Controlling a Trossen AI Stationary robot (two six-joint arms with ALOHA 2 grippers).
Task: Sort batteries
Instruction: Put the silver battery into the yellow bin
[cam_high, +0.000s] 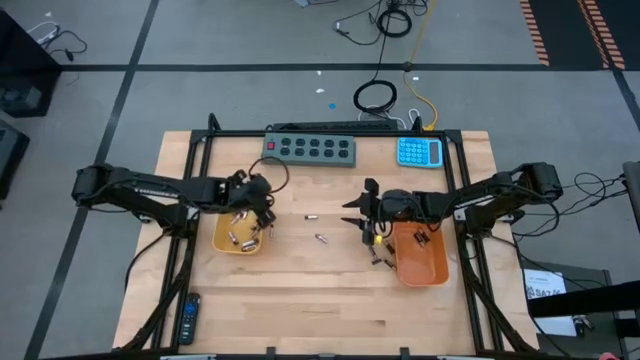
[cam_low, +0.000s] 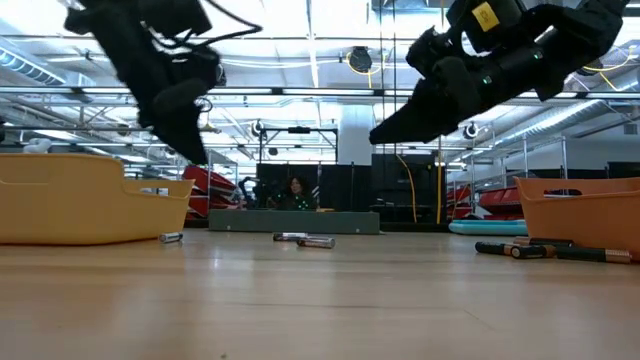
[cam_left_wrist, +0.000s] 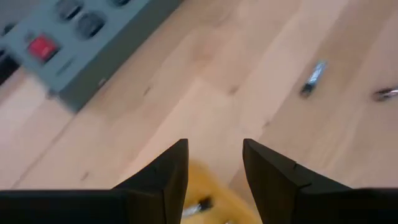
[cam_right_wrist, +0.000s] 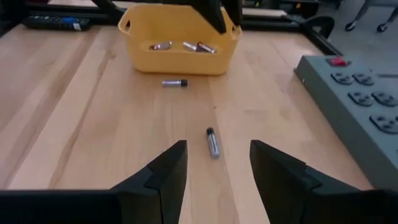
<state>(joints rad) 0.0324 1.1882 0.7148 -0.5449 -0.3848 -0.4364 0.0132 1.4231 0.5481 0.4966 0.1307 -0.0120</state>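
From my station the low view put bare wooden table nearest the lens. At lower right of that frame dark batteries lay in a row on the wood beside the orange tray. At left the yellow tray stood with one silver battery on the boards just off its right end. Farther back, near the frame's centre, two more silver batteries lay close together on the open wood.

In the high view the left gripper hung over the upper right corner of the yellow tray, left of centre. Its wrist view showed the fingers parted with a clear gap and nothing between them, a silver battery lying in the tray below. I saw silver cells inside that tray.

The right gripper sat just right of centre, at the upper left of the orange tray. Its fingers stood well apart and carried nothing, with a loose battery on the table beyond the gap.

Toward the top of the high view lay the grey power strip and a blue calculator. A black remote control lay at lower left.
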